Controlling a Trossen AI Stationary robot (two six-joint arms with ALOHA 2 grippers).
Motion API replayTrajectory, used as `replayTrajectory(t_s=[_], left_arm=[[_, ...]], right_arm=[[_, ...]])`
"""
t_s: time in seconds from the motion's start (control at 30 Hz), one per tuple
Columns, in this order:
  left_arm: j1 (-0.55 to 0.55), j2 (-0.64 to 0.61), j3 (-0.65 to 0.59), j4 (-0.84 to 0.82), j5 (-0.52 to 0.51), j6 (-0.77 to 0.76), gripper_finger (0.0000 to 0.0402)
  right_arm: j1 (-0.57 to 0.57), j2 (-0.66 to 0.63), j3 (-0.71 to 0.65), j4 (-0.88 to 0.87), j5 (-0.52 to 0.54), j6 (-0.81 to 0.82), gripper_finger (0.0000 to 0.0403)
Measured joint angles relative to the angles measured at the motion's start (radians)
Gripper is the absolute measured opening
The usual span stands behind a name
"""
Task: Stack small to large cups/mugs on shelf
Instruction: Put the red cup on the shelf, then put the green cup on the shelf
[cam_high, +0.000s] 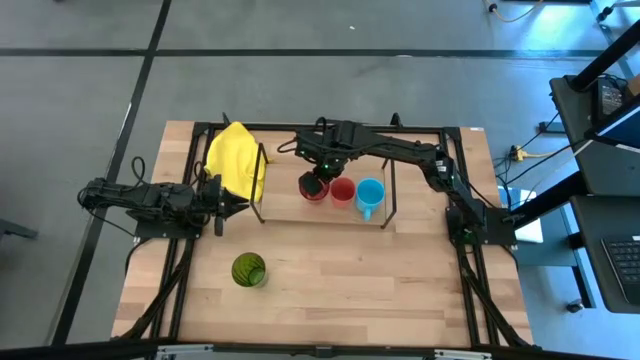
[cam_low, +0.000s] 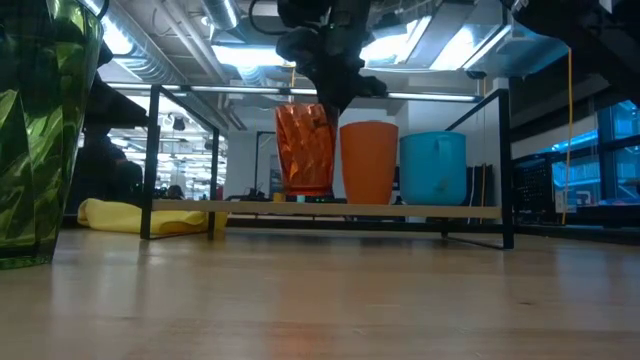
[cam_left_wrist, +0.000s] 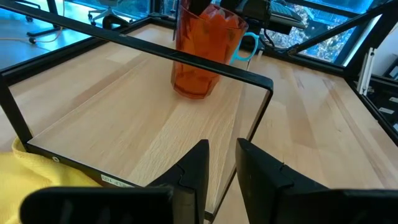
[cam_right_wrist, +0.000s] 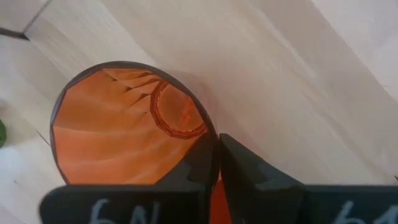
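The orange-red tumbler (cam_high: 316, 187) (cam_low: 305, 150) (cam_left_wrist: 198, 56) stands upright at the left end of a row on the shelf (cam_high: 290, 207) (cam_low: 420, 210). Right of it stand the short red cup (cam_high: 343, 190) (cam_low: 368, 162) and the light blue mug (cam_high: 370, 193) (cam_low: 433, 167). My right gripper (cam_high: 318, 180) (cam_right_wrist: 217, 152) is directly above the tumbler, shut on it. The green tumbler (cam_high: 248, 270) (cam_low: 40, 130) stands on the tabletop, nearer the near edge. My left gripper (cam_high: 240, 205) (cam_left_wrist: 222, 165) waits left of the shelf, fingers a narrow gap apart, holding nothing. My right gripper pinches the orange-red tumbler's rim (cam_right_wrist: 210, 127) from above, pointing down, one finger inside the cup and one outside. The tumbler stays upright. In the low view its base (cam_low: 306, 192) is at the shelf board; whether it rests there or hangs just above, I cannot tell.
A yellow cloth (cam_high: 237, 160) (cam_low: 140, 216) lies by the shelf's left wire frame (cam_high: 262, 185), near my left gripper. The right wire frame (cam_high: 390, 190) stands just beyond the blue mug. Bare tabletop (cam_high: 380, 280) stretches across the near half, right of the green tumbler.
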Motion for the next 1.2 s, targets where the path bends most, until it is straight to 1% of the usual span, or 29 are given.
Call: replayTrajectory(t_s=[0.43,0.53,0.73,0.83,1.2], left_arm=[[0.000,0.000,0.000,0.000,0.000,0.000,0.0075],[0.000,0.000,0.000,0.000,0.000,0.000,0.0075],[0.000,0.000,0.000,0.000,0.000,0.000,0.0075],[0.000,0.000,0.000,0.000,0.000,0.000,0.0075],[0.000,0.000,0.000,0.000,0.000,0.000,0.0075]], right_arm=[[0.002,0.000,0.000,0.002,-0.015,0.000,0.0032],[0.002,0.000,0.000,0.000,-0.026,0.004,0.0047],[0.007,0.000,0.000,-0.001,-0.038,0.005,0.0098],[0.007,0.000,0.000,-0.003,-0.038,0.004,0.0115],[0.007,0.000,0.000,-0.004,-0.044,-0.025,0.0119]])
